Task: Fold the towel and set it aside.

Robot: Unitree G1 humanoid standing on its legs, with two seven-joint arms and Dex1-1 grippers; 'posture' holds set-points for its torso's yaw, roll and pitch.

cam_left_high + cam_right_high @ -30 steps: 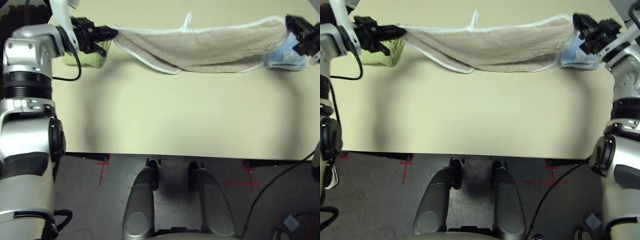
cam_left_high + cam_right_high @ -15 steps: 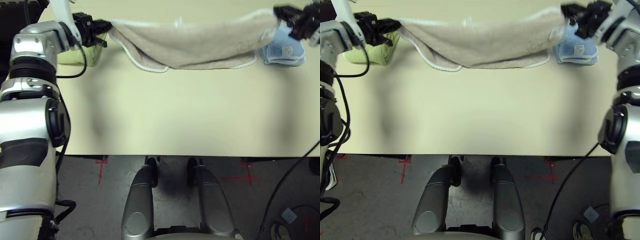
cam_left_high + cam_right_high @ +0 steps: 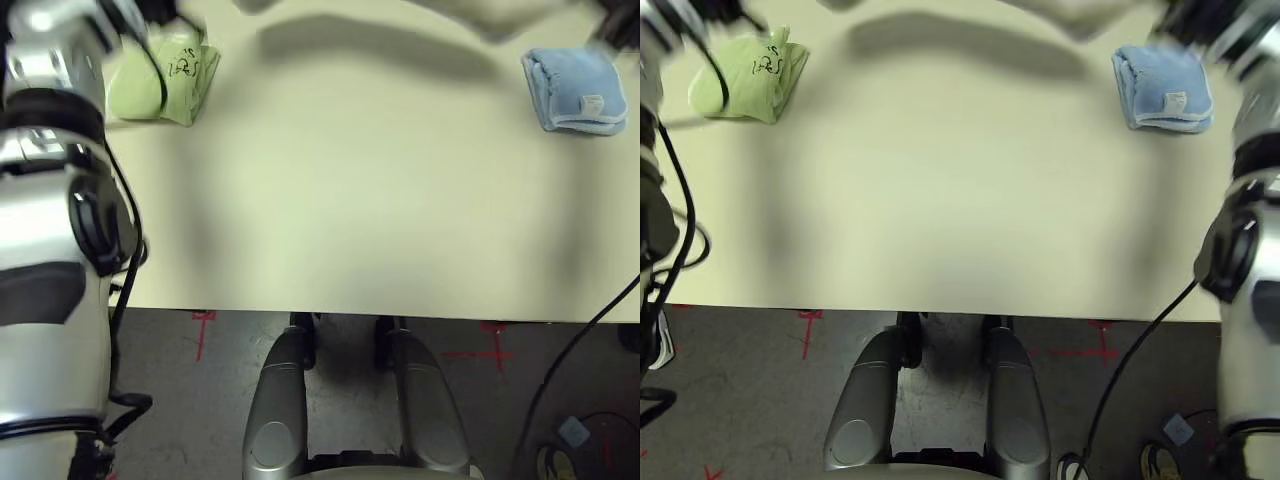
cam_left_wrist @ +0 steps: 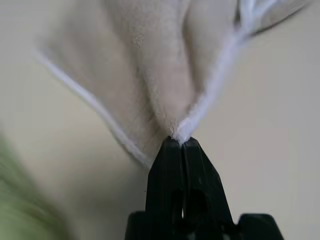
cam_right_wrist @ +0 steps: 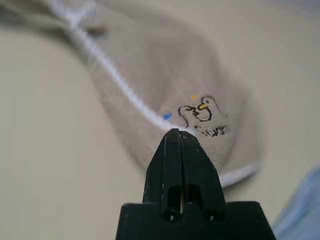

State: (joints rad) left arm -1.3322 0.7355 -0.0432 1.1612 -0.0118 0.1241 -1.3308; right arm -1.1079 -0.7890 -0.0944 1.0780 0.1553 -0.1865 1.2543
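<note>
Beige towel [image 4: 150,75] pinched at opposite ends by left hand [image 4: 180,142] and right hand [image 5: 176,132], above table [image 3: 350,200].

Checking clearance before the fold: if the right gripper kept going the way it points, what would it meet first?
The towel itself: the right gripper is shut on its edge, with cloth stretching straight ahead. Beyond that lies bare table; depth there is hard to judge.

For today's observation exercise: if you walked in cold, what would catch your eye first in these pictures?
The beige towel comes first, pinched at its white edging by the shut left gripper and the shut right gripper, with a small embroidered duck near the right one. Below on the table, a lime green folded towel sits far left and a light blue folded towel far right.
</note>
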